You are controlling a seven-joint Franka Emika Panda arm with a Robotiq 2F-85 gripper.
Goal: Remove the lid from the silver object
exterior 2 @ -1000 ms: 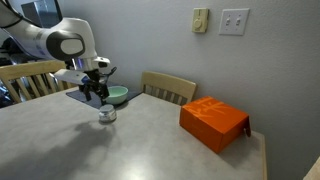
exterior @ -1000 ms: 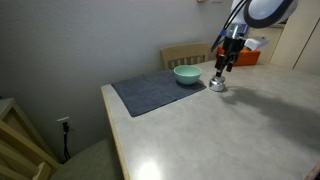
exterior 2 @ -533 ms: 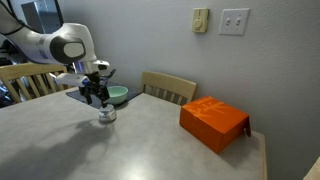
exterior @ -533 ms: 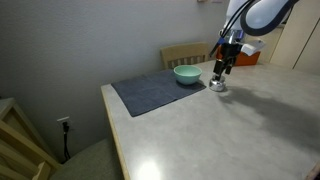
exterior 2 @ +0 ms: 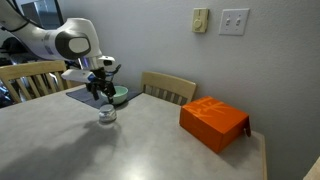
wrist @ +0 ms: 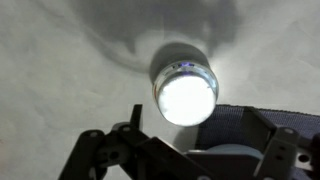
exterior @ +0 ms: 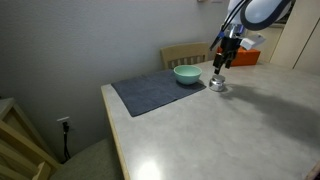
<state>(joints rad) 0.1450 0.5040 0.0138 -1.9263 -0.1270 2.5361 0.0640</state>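
Note:
The silver object (exterior: 217,85) is a small shiny metal pot on the pale table, next to the teal bowl; it also shows in an exterior view (exterior 2: 107,115). In the wrist view the pot (wrist: 185,92) is seen from above, its top washed out by white glare, so I cannot tell the lid apart from the pot. My gripper (exterior: 220,66) hangs a little above the pot in both exterior views (exterior 2: 100,92). In the wrist view its fingers (wrist: 200,120) are spread, with nothing between them.
A teal bowl (exterior: 187,74) (exterior 2: 117,95) sits on a dark grey mat (exterior: 150,92) beside the pot. An orange box (exterior 2: 213,122) lies further along the table. A wooden chair (exterior 2: 168,88) stands against the wall behind the table.
My gripper has moved slightly sideways above the pot. The pot, bowl and box have not moved.

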